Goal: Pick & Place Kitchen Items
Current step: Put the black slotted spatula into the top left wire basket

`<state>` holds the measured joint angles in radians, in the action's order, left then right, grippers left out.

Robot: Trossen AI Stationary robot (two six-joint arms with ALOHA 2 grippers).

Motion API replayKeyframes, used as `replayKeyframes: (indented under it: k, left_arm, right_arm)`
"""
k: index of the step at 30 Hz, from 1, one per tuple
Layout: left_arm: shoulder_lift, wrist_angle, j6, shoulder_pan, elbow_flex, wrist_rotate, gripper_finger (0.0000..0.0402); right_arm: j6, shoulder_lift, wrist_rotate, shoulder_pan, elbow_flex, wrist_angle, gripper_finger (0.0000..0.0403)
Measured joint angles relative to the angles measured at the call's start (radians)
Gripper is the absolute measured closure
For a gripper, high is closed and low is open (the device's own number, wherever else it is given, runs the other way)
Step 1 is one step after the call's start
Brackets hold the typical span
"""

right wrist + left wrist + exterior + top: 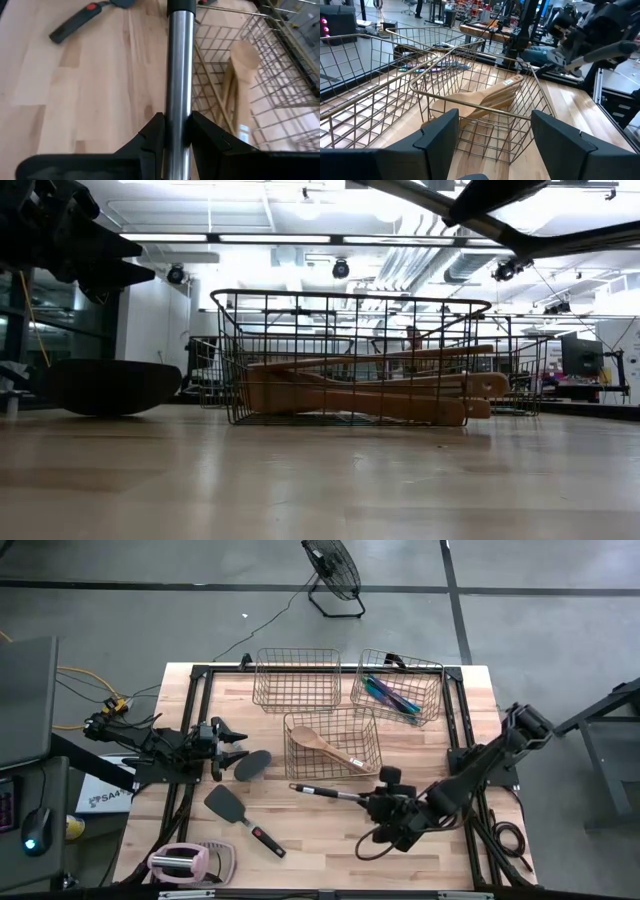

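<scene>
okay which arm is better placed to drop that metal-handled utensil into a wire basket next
Right. The right gripper is already shut on the steel-handled utensil, beside the copper wire basket holding wooden spoons. The left gripper is open and holds nothing, by the black spoon.

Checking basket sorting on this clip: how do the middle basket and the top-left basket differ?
The middle basket holds pale wooden utensils; the top-left basket looks empty. The middle basket sits nearer the table centre, between both grippers; the top-left one sits at the far edge. Both are copper wire and rectangular.
</scene>
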<state>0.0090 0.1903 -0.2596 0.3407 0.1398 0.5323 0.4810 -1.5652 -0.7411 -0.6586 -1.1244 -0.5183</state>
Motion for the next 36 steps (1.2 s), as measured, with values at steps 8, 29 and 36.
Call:
replayKeyframes:
  k: [8, 29, 36]
  left_arm:
    - [0.0, 0.0, 0.0, 0.0, 0.0, 0.0, 0.0158]
    - [0.0, -0.053, -0.112, 0.0, 0.0, 0.035, 0.0158]
    - [0.052, -0.205, -0.073, 0.0, 0.0, 0.039, 0.0158]
  right_arm:
    - [0.058, 0.049, -0.064, 0.0, 0.0, -0.109, 0.0337]
    - [-0.036, 0.377, -0.148, 0.053, 0.223, 0.063, 0.0337]
    - [-0.216, 0.486, -0.061, 0.132, 0.409, 0.386, 0.0337]
